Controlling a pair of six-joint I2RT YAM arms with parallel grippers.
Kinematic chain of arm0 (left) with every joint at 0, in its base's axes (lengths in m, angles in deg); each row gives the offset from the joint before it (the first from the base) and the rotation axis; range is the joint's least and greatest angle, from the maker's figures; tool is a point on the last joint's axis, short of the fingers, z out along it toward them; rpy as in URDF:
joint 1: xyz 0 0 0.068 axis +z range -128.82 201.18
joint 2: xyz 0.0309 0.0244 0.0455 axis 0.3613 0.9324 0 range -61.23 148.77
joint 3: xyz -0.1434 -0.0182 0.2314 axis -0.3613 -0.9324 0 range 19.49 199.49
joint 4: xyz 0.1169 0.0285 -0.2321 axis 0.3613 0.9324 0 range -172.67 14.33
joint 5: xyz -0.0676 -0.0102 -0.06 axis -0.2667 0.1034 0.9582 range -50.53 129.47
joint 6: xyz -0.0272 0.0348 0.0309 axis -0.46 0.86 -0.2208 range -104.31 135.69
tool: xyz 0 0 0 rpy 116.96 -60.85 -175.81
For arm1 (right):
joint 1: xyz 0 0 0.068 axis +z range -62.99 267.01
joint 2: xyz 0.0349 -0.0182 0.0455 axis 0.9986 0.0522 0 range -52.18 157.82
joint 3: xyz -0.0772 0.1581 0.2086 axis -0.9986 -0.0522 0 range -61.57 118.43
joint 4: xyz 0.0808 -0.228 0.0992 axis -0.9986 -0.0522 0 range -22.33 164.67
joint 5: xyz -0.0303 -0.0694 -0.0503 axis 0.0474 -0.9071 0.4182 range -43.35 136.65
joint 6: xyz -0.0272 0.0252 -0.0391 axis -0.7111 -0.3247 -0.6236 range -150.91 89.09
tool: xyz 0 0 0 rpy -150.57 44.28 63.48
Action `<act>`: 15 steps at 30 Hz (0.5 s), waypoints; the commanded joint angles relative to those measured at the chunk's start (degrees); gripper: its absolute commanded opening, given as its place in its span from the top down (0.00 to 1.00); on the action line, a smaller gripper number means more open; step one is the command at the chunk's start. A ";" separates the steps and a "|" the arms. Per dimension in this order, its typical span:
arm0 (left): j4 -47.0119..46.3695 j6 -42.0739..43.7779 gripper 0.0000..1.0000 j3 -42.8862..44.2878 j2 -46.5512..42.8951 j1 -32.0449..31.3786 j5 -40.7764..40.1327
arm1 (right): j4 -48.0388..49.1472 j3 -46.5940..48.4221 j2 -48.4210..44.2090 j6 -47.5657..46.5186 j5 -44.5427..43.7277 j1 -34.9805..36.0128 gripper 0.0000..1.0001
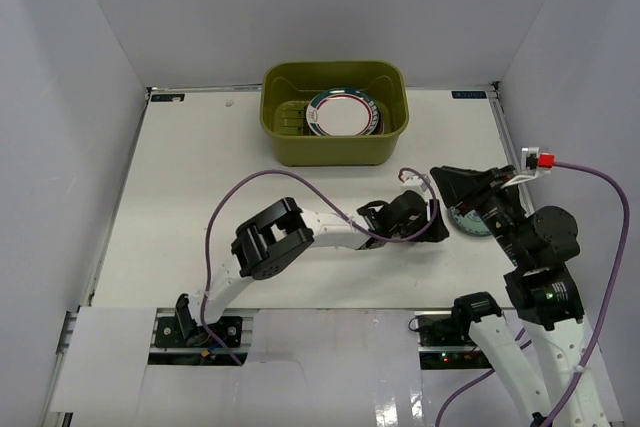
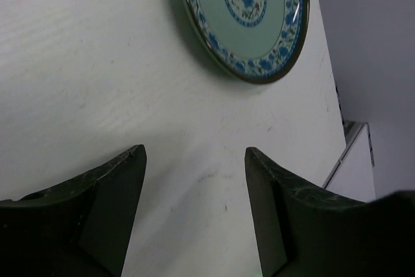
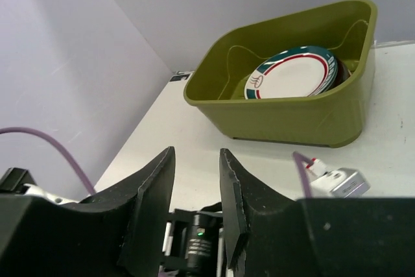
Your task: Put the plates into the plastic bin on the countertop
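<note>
A small teal plate [image 1: 468,220] with blue flowers lies flat on the white countertop [image 1: 200,197] at the right; in the left wrist view this plate [image 2: 249,17] lies just ahead of the fingers. My left gripper [image 1: 438,225] [image 2: 194,150] is low over the countertop beside the plate's left edge, open and empty. High above the countertop my right gripper [image 1: 440,175] [image 3: 196,152] points left with its jaws narrowly apart and nothing between them. The olive plastic bin [image 1: 330,147] [image 3: 292,118] at the back holds stacked plates [image 1: 345,112] [image 3: 292,72], a white one with a green and red rim on top.
White walls close in the countertop on the left, back and right. A purple cable [image 1: 290,182] loops over the left arm, and another runs from a red connector [image 1: 546,159] by the right wall. The left arm's elbow [image 1: 270,237] is mid-table.
</note>
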 commanded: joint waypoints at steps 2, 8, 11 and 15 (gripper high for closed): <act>4.31 -3.24 0.28 9.00 6.07 -0.16 -7.13 | -0.82 -1.78 -1.90 1.76 3.71 0.14 0.60; 8.88 -4.39 0.41 22.01 16.86 -0.07 -9.60 | -0.73 -3.01 -3.04 2.11 5.20 0.22 0.60; 14.61 -4.13 0.47 30.90 20.57 0.54 -10.73 | -0.39 -3.89 -4.01 2.82 5.99 0.14 0.60; 13.80 -5.44 0.62 31.08 22.24 1.68 -10.14 | -0.29 -4.86 -4.36 3.26 6.44 0.14 0.60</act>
